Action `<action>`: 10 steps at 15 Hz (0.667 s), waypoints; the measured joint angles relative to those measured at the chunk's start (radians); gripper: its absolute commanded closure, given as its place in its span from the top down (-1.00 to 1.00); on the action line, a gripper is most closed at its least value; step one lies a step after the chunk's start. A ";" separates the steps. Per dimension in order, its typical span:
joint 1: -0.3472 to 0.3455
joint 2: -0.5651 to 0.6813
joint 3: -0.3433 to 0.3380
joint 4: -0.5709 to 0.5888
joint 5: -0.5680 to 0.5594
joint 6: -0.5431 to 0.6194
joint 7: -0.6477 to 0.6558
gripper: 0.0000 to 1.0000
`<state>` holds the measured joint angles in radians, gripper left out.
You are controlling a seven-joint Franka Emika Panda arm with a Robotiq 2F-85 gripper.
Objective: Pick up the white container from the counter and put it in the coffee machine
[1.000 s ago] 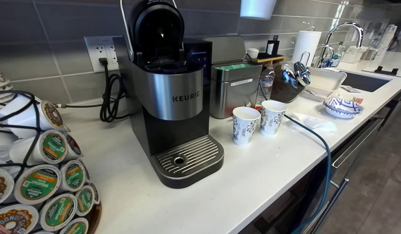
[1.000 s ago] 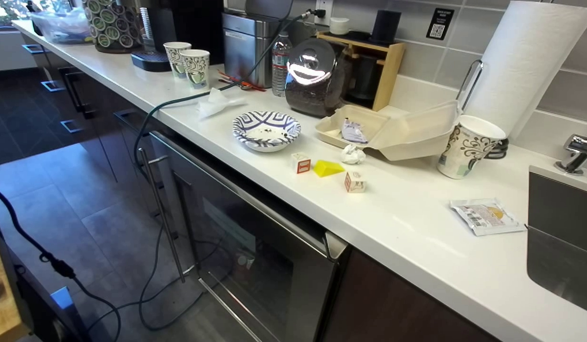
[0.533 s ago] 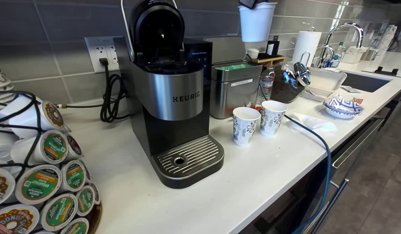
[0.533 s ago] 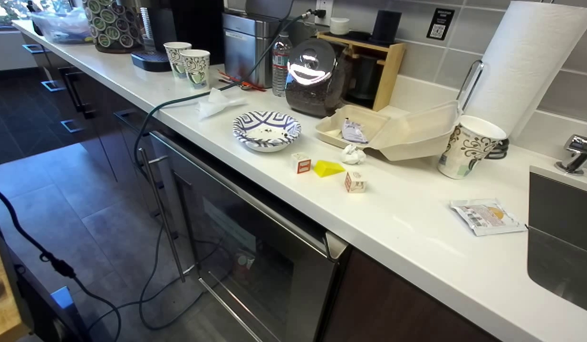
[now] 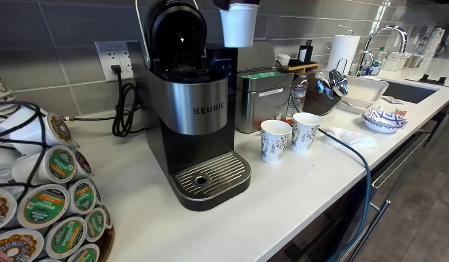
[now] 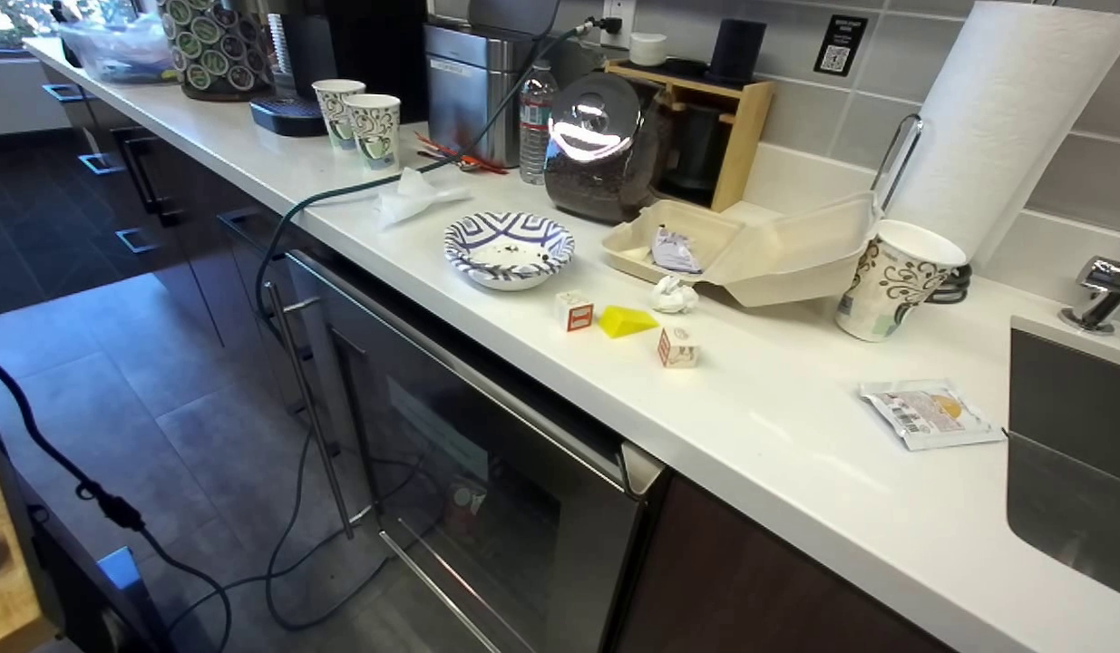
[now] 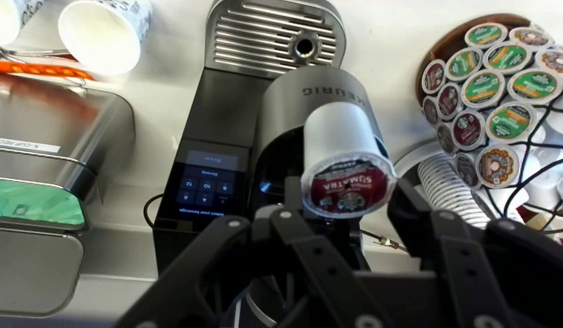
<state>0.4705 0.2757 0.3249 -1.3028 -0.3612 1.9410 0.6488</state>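
Note:
The white container (image 5: 239, 26) is a small tapered white cup with a dark red foil lid, seen in the wrist view (image 7: 339, 132). My gripper (image 5: 236, 4) is shut on its rim end and holds it in the air, upright. In the wrist view the fingers (image 7: 347, 193) sit on both sides of the lid. The coffee machine (image 5: 195, 107) stands on the white counter (image 5: 209, 236) with its lid raised and pod holder exposed. In an exterior view the cup hangs just right of the raised lid, above the pod holder's level. The machine (image 6: 378, 63) is partly visible in an exterior view, where gripper and container are out of view.
A steel box (image 5: 264, 98) with an open lid stands beside the machine. Two patterned paper cups (image 5: 273, 142) stand to the right of the drip grille. A wire basket of pods (image 5: 46, 189) is on the other side. A cable (image 5: 366, 174) crosses the counter.
In an exterior view the gripper and container first came lower into view, then moved left toward the coffee machine at about the same height. The container stays gripped. Nothing else has moved.

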 measured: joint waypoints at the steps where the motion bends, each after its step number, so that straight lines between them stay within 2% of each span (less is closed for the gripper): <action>1: 0.016 0.022 -0.010 0.027 -0.014 0.001 0.006 -0.49; 10: 0.080 0.160 -0.022 0.163 -0.111 0.043 0.007 -0.49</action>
<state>0.5508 0.4362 0.3025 -1.1401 -0.4724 1.9842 0.6555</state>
